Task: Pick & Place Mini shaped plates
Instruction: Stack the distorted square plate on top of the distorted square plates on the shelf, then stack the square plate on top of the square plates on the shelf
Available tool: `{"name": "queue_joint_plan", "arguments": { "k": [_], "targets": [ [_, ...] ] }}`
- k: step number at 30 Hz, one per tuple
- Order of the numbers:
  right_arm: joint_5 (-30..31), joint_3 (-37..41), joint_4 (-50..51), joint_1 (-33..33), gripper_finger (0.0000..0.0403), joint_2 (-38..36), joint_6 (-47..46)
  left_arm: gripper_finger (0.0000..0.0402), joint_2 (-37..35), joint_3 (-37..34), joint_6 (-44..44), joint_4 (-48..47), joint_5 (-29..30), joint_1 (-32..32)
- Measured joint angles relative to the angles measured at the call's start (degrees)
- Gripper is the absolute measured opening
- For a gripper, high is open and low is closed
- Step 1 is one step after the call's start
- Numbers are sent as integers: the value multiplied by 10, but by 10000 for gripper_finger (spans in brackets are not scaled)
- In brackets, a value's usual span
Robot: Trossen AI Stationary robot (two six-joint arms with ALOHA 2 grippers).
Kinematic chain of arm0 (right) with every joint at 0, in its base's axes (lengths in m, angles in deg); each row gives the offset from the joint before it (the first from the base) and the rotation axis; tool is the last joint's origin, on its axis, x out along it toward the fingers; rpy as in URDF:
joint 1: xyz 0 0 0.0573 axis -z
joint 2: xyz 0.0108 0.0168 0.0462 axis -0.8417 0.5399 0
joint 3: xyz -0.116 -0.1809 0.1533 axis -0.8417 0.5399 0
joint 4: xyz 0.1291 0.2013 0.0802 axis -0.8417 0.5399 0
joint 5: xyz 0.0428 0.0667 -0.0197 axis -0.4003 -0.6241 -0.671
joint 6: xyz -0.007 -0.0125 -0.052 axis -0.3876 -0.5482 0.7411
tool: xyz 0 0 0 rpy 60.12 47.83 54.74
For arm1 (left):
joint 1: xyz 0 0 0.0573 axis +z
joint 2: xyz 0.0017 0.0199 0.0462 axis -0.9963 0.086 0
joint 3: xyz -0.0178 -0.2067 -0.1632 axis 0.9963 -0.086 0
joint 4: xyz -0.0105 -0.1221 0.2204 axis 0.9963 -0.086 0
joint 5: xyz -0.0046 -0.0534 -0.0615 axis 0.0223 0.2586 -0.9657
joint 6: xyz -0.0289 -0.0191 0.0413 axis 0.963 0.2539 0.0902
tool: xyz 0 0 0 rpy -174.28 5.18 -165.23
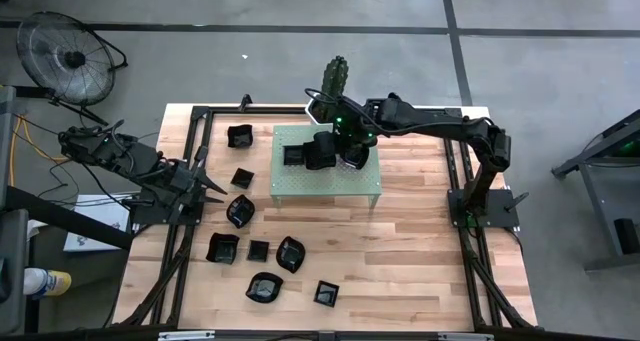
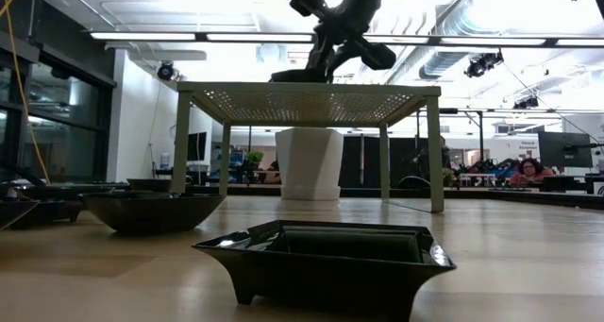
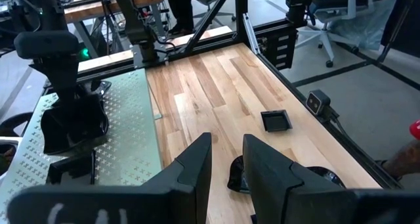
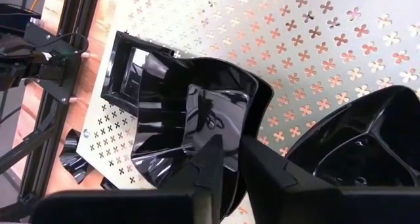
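Releasing calls for care: my right gripper [image 4: 226, 159] fingers sit narrowly parted around the wavy plate's [image 4: 210, 119] rim on the green stand [image 1: 355, 181]; I'd lift straight up, avoiding neighbouring plates.

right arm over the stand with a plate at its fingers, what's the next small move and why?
Probably finish opening and lift straight up. The right gripper sits over the pale green stand, its fingers narrowly parted around the rim of a wavy black plate that already rests among other plates there. Left gripper waits, empty.
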Motion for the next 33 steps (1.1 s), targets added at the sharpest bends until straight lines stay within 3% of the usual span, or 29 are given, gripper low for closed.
{"name": "queue_joint_plan", "arguments": {
  "k": [11,18,23,33],
  "targets": [
    [15,0,23,0,122,-32,14,85,0,0,3,0,0,0],
    [12,-1,48,-16,130,-74,14,85,0,0,5,0,0,0],
    [13,-1,82,-49,130,-93,18,85,0,0,8,-1,0,0],
    [101,-1,102,-165,130,-105,-8,85,0,0,13,-14,0,0]
  ]
}}
